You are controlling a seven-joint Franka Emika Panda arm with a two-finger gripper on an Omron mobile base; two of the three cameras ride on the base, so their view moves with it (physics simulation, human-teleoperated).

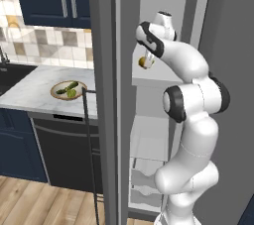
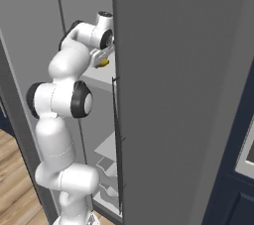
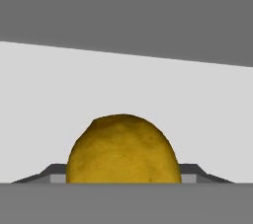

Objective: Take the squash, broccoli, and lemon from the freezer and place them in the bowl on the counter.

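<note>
Gripper (image 1: 145,62): inside the open freezer (image 1: 163,35), at the upper shelf; jaws straddle the lemon, though whether they already pinch it cannot be told.
Lemon (image 3: 123,150): on the white freezer shelf, between the finger tips, at 6 o'clock in the hand view.
Bowl (image 1: 55,94): on the counter (image 1: 34,87), at 9 o'clock from the freezer in the left base view.
Squash (image 1: 64,88) and broccoli (image 1: 72,92): lie in the bowl, side by side.
</note>
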